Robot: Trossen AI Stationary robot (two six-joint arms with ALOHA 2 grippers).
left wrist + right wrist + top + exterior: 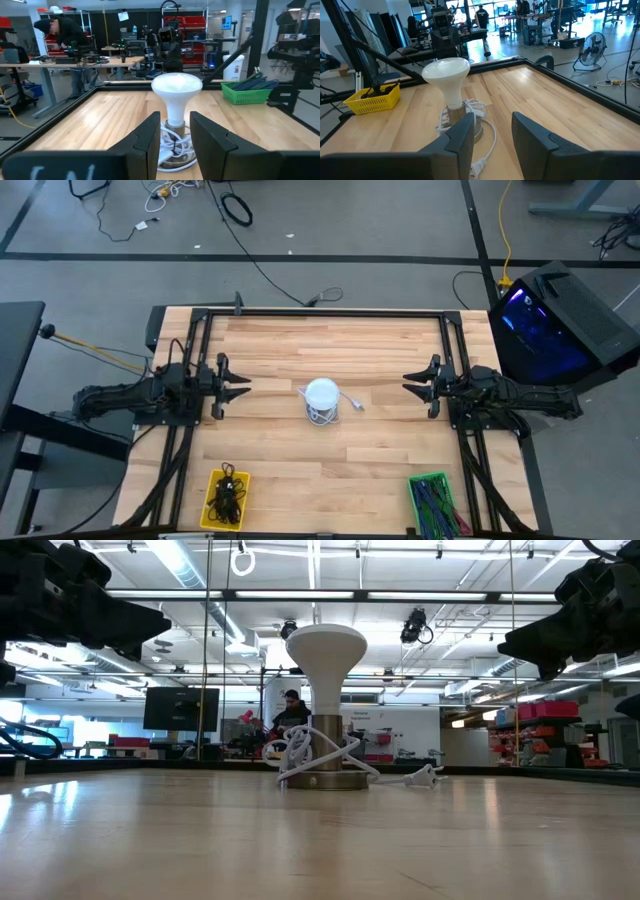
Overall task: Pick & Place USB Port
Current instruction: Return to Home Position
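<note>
A white mushroom-shaped lamp [321, 394] stands upright on its round metal base in the middle of the table, its white cord [347, 401] coiled around the base with the plug end [428, 776] lying on the wood. My left gripper [243, 385] hovers open at the table's left side, pointing at the lamp [176, 100]. My right gripper [408, 382] hovers open at the right side, also facing the lamp [448, 80]. Both are well apart from it.
A yellow bin [227, 498] of dark cables sits at the near edge on the left, and a green bin [434, 502] of cables on the right. A black frame [330, 313] borders the table. Bare wood lies around the lamp. A person [65, 37] works at a bench beyond the table.
</note>
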